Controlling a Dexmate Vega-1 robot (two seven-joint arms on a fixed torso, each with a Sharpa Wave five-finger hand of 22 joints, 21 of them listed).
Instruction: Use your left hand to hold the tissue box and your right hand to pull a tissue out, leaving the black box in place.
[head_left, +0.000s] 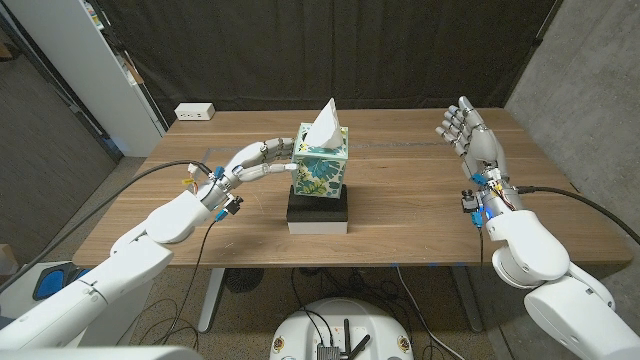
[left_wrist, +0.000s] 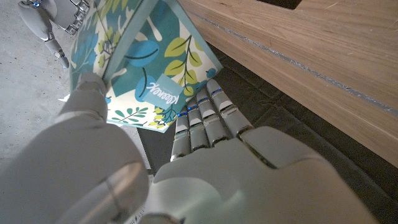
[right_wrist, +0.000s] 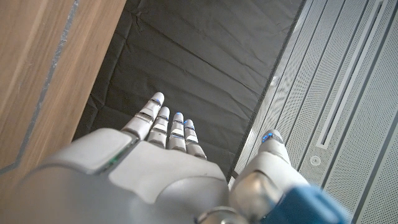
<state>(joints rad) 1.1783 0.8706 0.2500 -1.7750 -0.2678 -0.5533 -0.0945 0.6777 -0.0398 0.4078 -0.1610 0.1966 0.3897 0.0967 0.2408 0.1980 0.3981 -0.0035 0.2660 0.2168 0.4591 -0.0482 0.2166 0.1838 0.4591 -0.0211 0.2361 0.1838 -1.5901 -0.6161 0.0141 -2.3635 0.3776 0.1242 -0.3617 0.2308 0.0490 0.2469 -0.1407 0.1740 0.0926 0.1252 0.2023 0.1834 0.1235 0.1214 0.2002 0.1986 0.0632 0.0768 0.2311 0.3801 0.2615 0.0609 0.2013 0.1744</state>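
The teal floral tissue box (head_left: 321, 172) stands upright on the black box (head_left: 318, 208) at the table's middle, with a white tissue (head_left: 325, 126) sticking up from its top. My left hand (head_left: 252, 166) reaches the box's left side and holds it. In the left wrist view its thumb (left_wrist: 87, 99) presses one face of the tissue box (left_wrist: 149, 68) and its fingers (left_wrist: 205, 115) lie along the other side. My right hand (head_left: 463, 130) is raised over the table's right part, well away from the box, fingers apart and holding nothing.
The wooden table (head_left: 420, 205) has a white power strip (head_left: 195, 112) at its back left corner. A white cabinet (head_left: 85, 60) stands beyond the table's left end and a dark curtain (head_left: 330, 50) hangs behind it.
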